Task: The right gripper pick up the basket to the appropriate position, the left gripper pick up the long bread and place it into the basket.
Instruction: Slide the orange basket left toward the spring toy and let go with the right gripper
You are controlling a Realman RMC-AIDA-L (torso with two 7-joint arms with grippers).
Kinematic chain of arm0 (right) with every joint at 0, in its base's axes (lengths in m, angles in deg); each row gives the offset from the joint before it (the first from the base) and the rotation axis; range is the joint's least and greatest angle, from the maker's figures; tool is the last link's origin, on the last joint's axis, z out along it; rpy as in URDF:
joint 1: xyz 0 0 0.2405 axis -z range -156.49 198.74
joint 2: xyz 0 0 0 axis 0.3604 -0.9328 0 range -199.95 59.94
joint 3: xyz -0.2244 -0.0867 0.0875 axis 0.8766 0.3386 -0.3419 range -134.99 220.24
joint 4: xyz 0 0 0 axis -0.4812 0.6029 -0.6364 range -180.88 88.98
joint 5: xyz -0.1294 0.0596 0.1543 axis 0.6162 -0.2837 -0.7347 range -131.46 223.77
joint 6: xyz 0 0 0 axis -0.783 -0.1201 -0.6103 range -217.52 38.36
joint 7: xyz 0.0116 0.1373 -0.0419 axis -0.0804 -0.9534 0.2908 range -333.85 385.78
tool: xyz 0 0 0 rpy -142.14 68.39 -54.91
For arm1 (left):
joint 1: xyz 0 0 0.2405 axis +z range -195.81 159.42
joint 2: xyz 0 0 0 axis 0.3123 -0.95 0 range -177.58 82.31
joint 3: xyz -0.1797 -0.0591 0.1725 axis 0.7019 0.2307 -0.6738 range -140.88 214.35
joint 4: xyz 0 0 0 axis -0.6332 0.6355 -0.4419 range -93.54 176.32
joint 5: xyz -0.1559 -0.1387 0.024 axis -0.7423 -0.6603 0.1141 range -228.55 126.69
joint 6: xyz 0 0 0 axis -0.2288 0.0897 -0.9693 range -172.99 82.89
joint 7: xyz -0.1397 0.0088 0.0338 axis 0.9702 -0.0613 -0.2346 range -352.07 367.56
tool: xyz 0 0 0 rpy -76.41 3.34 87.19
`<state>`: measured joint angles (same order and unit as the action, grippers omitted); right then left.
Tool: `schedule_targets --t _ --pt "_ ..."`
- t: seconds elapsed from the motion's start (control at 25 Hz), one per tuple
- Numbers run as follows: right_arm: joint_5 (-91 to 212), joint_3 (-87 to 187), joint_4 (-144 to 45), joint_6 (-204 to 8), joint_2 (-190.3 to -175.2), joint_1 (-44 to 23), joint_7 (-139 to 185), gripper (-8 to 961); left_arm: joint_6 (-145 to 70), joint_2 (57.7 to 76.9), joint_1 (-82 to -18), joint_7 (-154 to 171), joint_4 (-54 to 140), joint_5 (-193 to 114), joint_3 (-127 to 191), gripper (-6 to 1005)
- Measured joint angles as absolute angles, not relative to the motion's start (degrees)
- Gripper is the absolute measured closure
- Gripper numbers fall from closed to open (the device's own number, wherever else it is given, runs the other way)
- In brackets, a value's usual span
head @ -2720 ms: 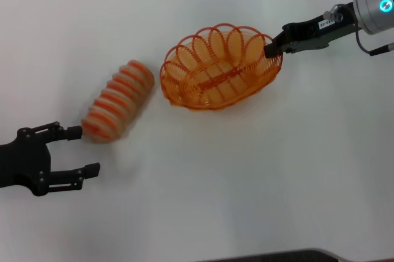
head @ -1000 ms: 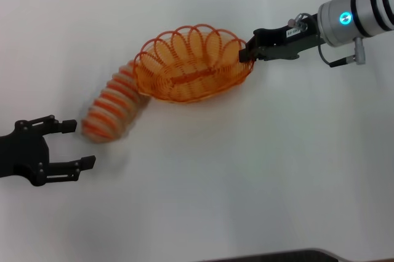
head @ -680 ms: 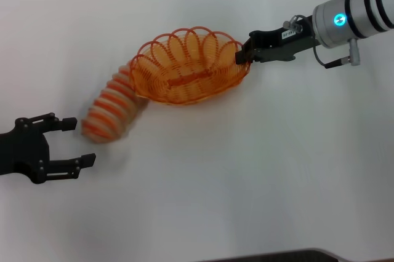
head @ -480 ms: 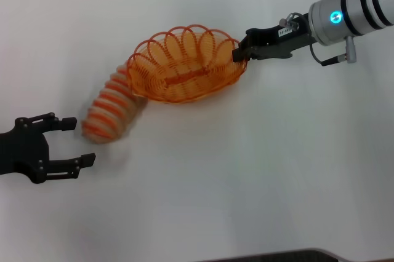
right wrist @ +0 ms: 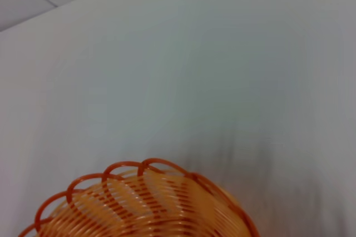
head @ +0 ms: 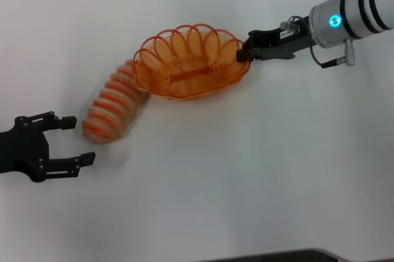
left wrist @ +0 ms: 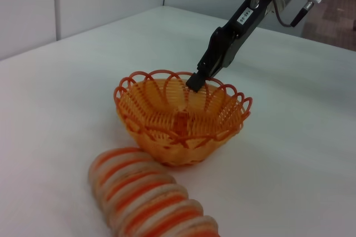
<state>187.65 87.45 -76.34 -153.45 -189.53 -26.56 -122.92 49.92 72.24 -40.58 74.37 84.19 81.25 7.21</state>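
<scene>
The orange wire basket [head: 191, 62] sits at centre back, and its left end touches or overlaps the far end of the long bread [head: 114, 105]. My right gripper [head: 243, 53], black with a white label, is shut on the basket's right rim. The striped tan bread lies slantwise on the table. My left gripper [head: 77, 141], all black, is open and empty, just short of the bread's near end. The left wrist view shows the bread [left wrist: 150, 201] in front, the basket [left wrist: 181, 117] behind it and the right gripper [left wrist: 197, 81] on its far rim. The right wrist view shows only the basket's rim [right wrist: 144, 203].
The white table [head: 246, 170] spreads all around. A dark edge [head: 277, 256] shows at the table's front.
The right gripper has carried the basket leftwards until it meets the bread's far end, then shifted slightly back right. The left gripper stays open and has drawn back a little from the bread.
</scene>
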Motion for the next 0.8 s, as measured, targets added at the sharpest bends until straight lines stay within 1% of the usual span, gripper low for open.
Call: schedule_targets --t 0.4,0.8 --pt "187.64 87.80 -75.53 -153.28 -189.79 -27.16 -122.93 876 49.84 72.24 -40.72 74.37 84.19 81.25 7.21 140" --pt "187.01 87.35 -76.16 -153.10 -189.60 -26.20 -122.91 870 49.62 72.24 -41.13 74.37 84.19 81.25 7.21 140"
